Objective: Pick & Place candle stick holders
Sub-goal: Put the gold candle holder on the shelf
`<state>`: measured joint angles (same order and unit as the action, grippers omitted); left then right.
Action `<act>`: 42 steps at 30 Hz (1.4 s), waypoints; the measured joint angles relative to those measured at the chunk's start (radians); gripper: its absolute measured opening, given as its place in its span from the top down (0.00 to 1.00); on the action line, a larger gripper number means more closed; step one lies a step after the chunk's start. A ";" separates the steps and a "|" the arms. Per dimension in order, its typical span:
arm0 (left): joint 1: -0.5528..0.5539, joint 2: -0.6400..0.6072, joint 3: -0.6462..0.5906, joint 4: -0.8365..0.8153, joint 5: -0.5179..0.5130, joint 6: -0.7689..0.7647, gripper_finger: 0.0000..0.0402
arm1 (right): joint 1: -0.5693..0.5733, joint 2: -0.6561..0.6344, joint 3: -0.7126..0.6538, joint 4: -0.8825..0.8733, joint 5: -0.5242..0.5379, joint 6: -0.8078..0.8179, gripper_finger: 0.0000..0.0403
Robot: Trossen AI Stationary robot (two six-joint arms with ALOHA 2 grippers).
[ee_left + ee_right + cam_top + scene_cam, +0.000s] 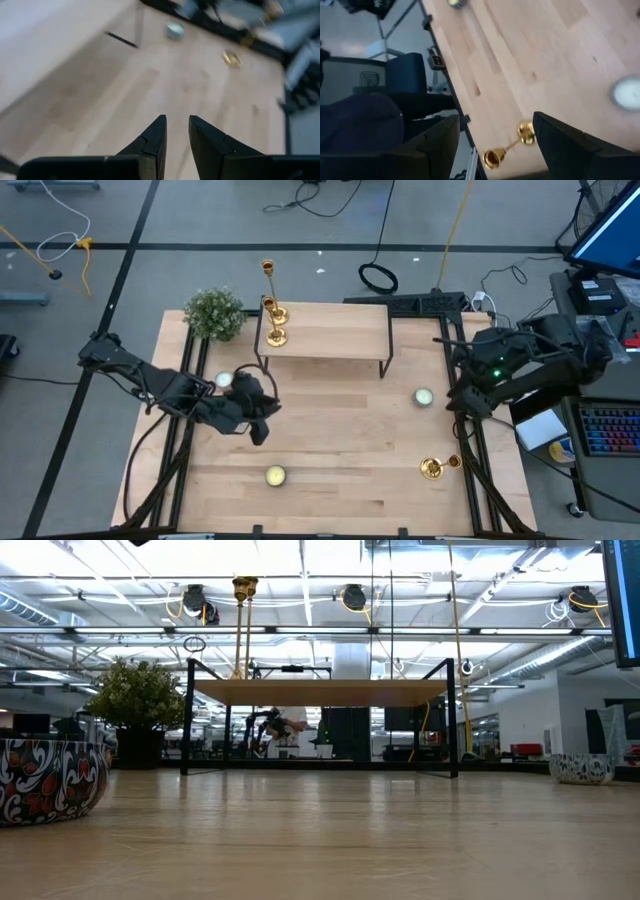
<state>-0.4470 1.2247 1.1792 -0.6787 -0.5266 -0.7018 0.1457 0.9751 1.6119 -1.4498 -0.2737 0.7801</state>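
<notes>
A: Where are the candlesticks?

B: Two stand upright on the left end of the small shelf (325, 330) at the far side of the desk (330, 450): a tall one (268, 285) at the far left corner and a shorter one (275, 320) just in front of it. The third (438, 466) stands upright near the right edge of the desk, toward the near end.

A: And the left gripper (258, 420)?

B: It hangs over the left half of the desk, just near of the shelf's left leg. Its wrist view shows the jaws nearly closed, a thin gap between the fingers (156, 137), nothing in them.

A: The right gripper (495, 145)?

B: At the right edge of the desk, its arm folded back. The jaws stand wide apart and empty; the standing candlestick shows on the desk between them in the wrist view, untouched.

A: Anything else on the desk?

B: A green plant (214, 312) at the far left corner, one tin candle (275, 475) near the front, another (424, 396) on the right, a third (224, 380) by the left arm
</notes>
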 joint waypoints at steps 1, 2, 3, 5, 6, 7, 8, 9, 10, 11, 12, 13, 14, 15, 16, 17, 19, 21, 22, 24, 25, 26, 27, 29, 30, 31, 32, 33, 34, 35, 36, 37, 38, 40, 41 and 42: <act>0.003 0.000 -0.005 0.011 0.043 0.033 0.80 | 0.012 0.003 0.000 0.017 0.003 -0.011 0.39; 0.005 0.000 -0.021 0.043 0.073 0.060 0.80 | 0.025 0.007 0.000 0.032 0.011 -0.020 0.39; 0.008 -0.001 -0.043 0.088 0.094 0.083 0.80 | 0.040 0.012 0.000 0.042 0.015 -0.031 0.39; 0.013 -0.011 -0.106 0.189 0.130 0.133 0.80 | 0.070 0.031 0.000 0.048 0.017 -0.045 0.39; 0.018 -0.020 -0.144 0.240 0.150 0.152 0.80 | 0.087 0.045 0.000 0.047 0.019 -0.048 0.39; 0.024 -0.028 -0.183 0.304 0.171 0.171 0.80 | 0.105 0.060 0.000 0.047 0.019 -0.050 0.39; 0.032 -0.034 -0.221 0.370 0.194 0.181 0.80 | 0.123 0.075 0.000 0.047 0.019 -0.050 0.39; 0.040 -0.044 -0.262 0.429 0.225 0.190 0.80 | 0.141 0.092 0.000 0.046 0.019 -0.048 0.39; 0.046 -0.057 -0.303 0.464 0.259 0.203 0.80 | 0.159 0.111 0.000 0.042 0.019 -0.045 0.39; 0.054 -0.071 -0.337 0.493 0.290 0.220 0.80 | 0.176 0.128 0.000 0.030 0.019 -0.037 0.39; 0.065 -0.084 -0.362 0.529 0.310 0.239 0.80 | 0.192 0.144 0.000 0.011 0.018 -0.025 0.39; 0.075 -0.103 -0.385 0.565 0.318 0.253 0.80 | 0.210 0.159 0.000 -0.010 0.019 -0.009 0.39; 0.085 -0.128 -0.408 0.577 0.318 0.267 0.80 | 0.227 0.174 0.000 -0.027 0.019 0.008 0.39; 0.095 -0.154 -0.427 0.574 0.318 0.279 0.80 | 0.246 0.187 0.000 -0.041 0.019 0.026 0.39; 0.105 -0.175 -0.439 0.575 0.318 0.293 0.80 | 0.265 0.198 0.000 -0.054 0.021 0.045 0.39; 0.115 -0.197 -0.453 0.582 0.327 0.307 0.80 | 0.286 0.209 0.000 -0.061 0.034 0.068 0.39; 0.135 -0.253 -0.488 0.568 0.354 0.336 0.80 | 0.327 0.219 0.000 -0.060 0.059 0.114 0.39; 0.151 -0.305 -0.517 0.582 0.373 0.351 0.80 | 0.370 0.224 0.000 -0.062 0.089 0.174 0.39; 0.158 -0.334 -0.539 0.580 0.378 0.353 0.80 | 0.390 0.226 0.000 -0.064 0.097 0.204 0.39; 0.170 -0.380 -0.577 0.574 0.387 0.349 0.80 | 0.428 0.231 0.000 -0.065 0.122 0.260 0.39; 0.175 -0.402 -0.597 0.578 0.394 0.339 0.80 | 0.447 0.231 0.000 -0.065 0.131 0.288 0.39; 0.178 -0.424 -0.619 0.574 0.397 0.321 0.80 | 0.463 0.231 0.000 -0.065 0.143 0.315 0.39; 0.179 -0.440 -0.636 0.570 0.399 0.304 0.80 | 0.475 0.230 0.000 -0.066 0.149 0.337 0.39; 0.178 -0.467 -0.667 0.578 0.400 0.269 0.80 | 0.498 0.230 0.000 -0.068 0.163 0.382 0.39; 0.177 -0.478 -0.681 0.577 0.400 0.260 0.80 | 0.510 0.232 0.000 -0.070 0.170 0.403 0.39; 0.177 -0.484 -0.690 0.578 0.400 0.250 0.80 | 0.520 0.236 0.000 -0.074 0.170 0.418 0.39; 0.176 -0.489 -0.693 0.585 0.400 0.245 0.80 | 0.529 0.242 0.000 -0.086 0.169 0.434 0.39; 0.176 -0.494 -0.695 0.587 0.400 0.245 0.80 | 0.540 0.252 0.000 -0.103 0.168 0.454 0.39; 0.176 -0.498 -0.697 0.587 0.400 0.252 0.80 | 0.549 0.261 0.000 -0.119 0.164 0.466 0.39; 0.176 -0.500 -0.697 0.599 0.400 0.262 0.80 | 0.556 0.273 0.000 -0.125 0.150 0.474 0.39; 0.176 -0.501 -0.697 0.613 0.400 0.275 0.80 | 0.563 0.286 0.000 -0.123 0.140 0.479 0.39; 0.176 -0.504 -0.696 0.618 0.400 0.289 0.80 | 0.568 0.299 0.000 -0.121 0.139 0.480 0.39; 0.176 -0.508 -0.697 0.621 0.400 0.304 0.80 | 0.571 0.312 0.000 -0.120 0.139 0.480 0.39; 0.176 -0.513 -0.696 0.643 0.400 0.326 0.80 | 0.576 0.333 0.000 -0.121 0.139 0.480 0.39; 0.176 -0.517 -0.696 0.637 0.400 0.329 0.80 | 0.579 0.341 0.000 -0.121 0.139 0.481 0.39; 0.176 -0.520 -0.696 0.633 0.400 0.330 0.80 | 0.582 0.347 0.000 -0.120 0.139 0.487 0.39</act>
<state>-0.2707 0.7050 0.4828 -0.0458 -0.1270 -0.3723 0.7279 1.3221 1.6123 -1.5700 -0.1345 1.2668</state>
